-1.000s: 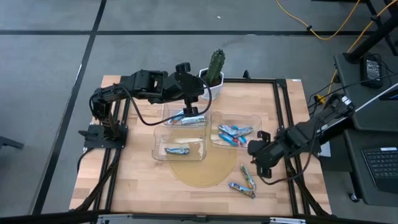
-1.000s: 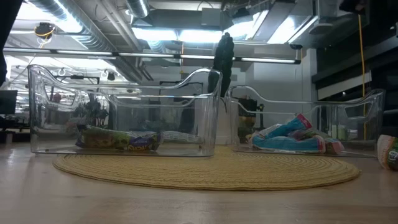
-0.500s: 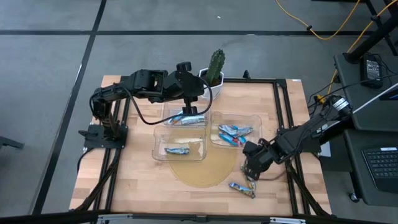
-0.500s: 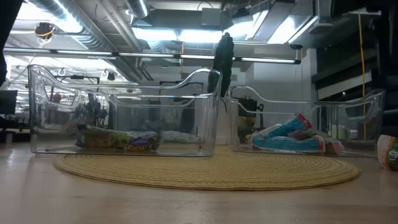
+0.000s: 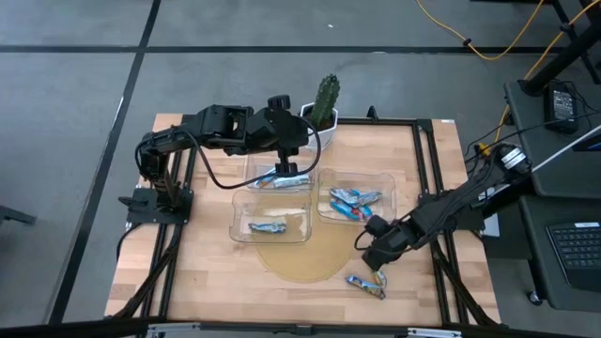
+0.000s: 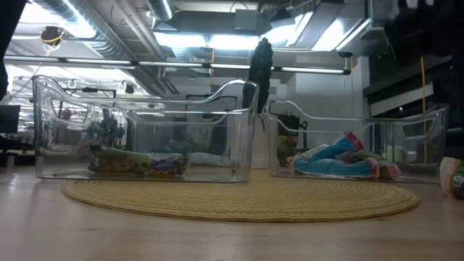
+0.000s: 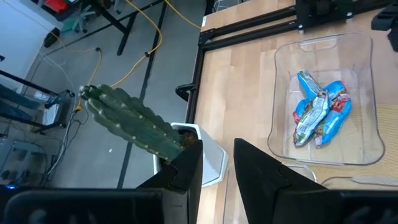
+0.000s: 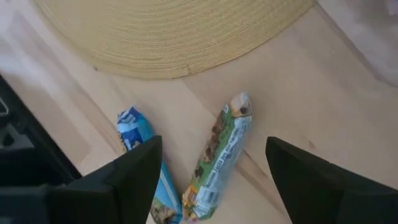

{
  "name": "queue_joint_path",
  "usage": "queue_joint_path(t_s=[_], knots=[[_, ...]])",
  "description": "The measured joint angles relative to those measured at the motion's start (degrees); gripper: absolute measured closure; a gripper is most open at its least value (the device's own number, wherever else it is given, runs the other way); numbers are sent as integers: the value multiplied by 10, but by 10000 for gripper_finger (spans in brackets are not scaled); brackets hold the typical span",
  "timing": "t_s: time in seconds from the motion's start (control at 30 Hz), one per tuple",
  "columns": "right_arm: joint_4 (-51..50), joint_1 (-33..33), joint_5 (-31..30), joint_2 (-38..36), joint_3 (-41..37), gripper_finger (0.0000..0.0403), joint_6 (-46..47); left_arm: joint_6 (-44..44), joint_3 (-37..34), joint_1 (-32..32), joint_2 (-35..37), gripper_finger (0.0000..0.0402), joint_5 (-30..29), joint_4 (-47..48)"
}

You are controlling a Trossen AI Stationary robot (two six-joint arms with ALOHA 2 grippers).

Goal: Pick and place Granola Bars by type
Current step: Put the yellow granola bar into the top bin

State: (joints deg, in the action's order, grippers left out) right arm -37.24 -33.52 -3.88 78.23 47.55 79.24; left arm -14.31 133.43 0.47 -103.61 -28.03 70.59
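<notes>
Down on the bare wood just off the round woven straw mat [image 8: 174, 34], a green-and-brown foil-wrapped granola bar [image 8: 221, 158] lies loose beside a bright blue foil-wrapped bar [image 8: 146, 168], their near ends close together. The right gripper [image 8: 211, 180] hangs over this pair with its fingers spread wide, holding nothing. More bars are already in the clear plastic bins: blue ones heaped in the right-hand bin [image 5: 385, 211], a brownish-green one in the front bin [image 5: 239, 230], and a blue one and a silver one in the back bin [image 5: 252, 169]. The left gripper [image 5: 285, 164], fingers parted, hovers over that back bin near the potted green cactus [image 5: 326, 99].
</notes>
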Motion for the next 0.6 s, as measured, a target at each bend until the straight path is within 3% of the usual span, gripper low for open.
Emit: queue_joint_path(t_s=[0.6], knots=[[23,0,2,110,-1,115,3,-14,0,0,0,318,12,0]])
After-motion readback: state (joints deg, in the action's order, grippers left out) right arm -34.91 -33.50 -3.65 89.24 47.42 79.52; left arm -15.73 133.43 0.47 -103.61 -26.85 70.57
